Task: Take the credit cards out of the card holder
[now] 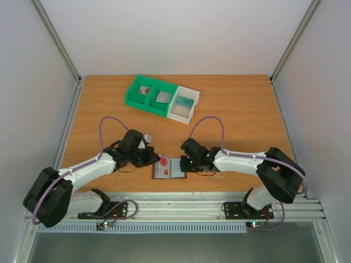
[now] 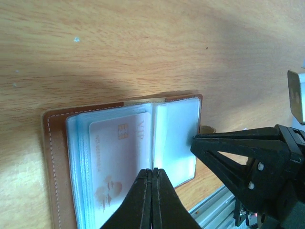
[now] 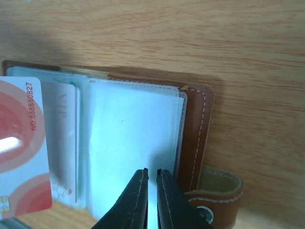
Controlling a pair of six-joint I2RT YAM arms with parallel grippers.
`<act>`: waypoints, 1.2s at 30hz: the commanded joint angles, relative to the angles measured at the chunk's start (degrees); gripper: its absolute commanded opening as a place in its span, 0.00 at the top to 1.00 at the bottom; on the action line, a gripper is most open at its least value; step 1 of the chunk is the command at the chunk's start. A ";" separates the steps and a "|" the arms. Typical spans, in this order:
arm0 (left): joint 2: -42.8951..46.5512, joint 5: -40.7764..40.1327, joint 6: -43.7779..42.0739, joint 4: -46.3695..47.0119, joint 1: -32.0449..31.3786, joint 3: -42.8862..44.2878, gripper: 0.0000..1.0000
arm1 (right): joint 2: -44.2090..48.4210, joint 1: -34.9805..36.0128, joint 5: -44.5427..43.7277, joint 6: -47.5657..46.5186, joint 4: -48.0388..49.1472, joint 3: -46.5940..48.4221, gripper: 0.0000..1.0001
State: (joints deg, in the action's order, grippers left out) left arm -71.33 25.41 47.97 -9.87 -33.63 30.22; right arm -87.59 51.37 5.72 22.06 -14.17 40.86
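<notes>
The brown card holder [image 1: 169,167] lies open near the table's front edge, clear grey-blue sleeves up. A red and white credit card [image 1: 163,164] is held up over its left half; in the right wrist view this card [image 3: 21,148] reaches slightly past the sleeves' edge. The pale card in the left wrist view [image 2: 119,162] is another one, still in its sleeve. My left gripper [image 2: 152,171] is shut, its tips pinching the red and white card above the holder. My right gripper [image 3: 151,171] is all but shut, a thin gap showing, tips on the right-hand sleeve [image 3: 128,138]. The snap tab [image 3: 214,191] sticks out beside it.
A green bin [image 1: 151,95] and a joined white bin [image 1: 184,104] stand at the back centre, with small flat items inside. The metal rail [image 1: 181,205] runs just in front of the card holder. Both grippers' fingers nearly meet over the holder.
</notes>
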 commanded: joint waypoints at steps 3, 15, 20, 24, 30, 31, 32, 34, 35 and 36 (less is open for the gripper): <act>5.27 -0.89 -5.75 -9.09 -0.11 5.00 1.00 | 8.20 -0.78 -0.46 -8.28 -6.88 3.19 0.88; 12.09 15.25 -14.87 -14.79 -0.10 10.56 1.00 | 24.46 -1.45 9.18 -24.03 -22.37 11.72 0.81; 15.21 23.16 -16.50 -15.41 -0.12 11.42 1.00 | 26.23 -1.50 17.51 -27.19 -25.54 15.63 0.77; 17.58 27.59 -17.41 -15.03 -0.12 12.05 1.00 | 26.02 -1.73 22.36 -27.04 -26.60 18.24 0.73; 19.10 31.01 -17.42 -14.00 -0.21 11.95 1.00 | 26.30 -5.46 29.11 -24.55 -26.05 19.36 0.62; 19.20 31.53 -17.78 -14.14 -0.17 12.00 1.00 | 26.23 -6.23 31.57 -24.01 -25.13 19.27 0.61; 19.35 32.26 -17.92 -13.94 -0.18 11.93 1.00 | 26.18 -6.58 32.99 -23.66 -24.77 19.30 0.60; 19.82 33.85 -17.99 -13.25 -0.21 11.78 1.00 | 26.00 -6.79 34.74 -23.83 -24.41 19.50 0.59; 20.20 34.43 -18.07 -12.91 -0.21 11.67 1.00 | 25.75 -6.81 35.82 -23.97 -24.12 19.63 0.59; 20.44 35.11 -18.08 -12.59 -0.21 11.68 1.00 | 25.36 -6.81 36.92 -24.18 -24.14 19.87 0.58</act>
State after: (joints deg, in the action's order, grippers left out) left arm -52.69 55.64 31.18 -24.95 -33.63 40.62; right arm -61.78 44.86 35.05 -2.50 -39.38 58.85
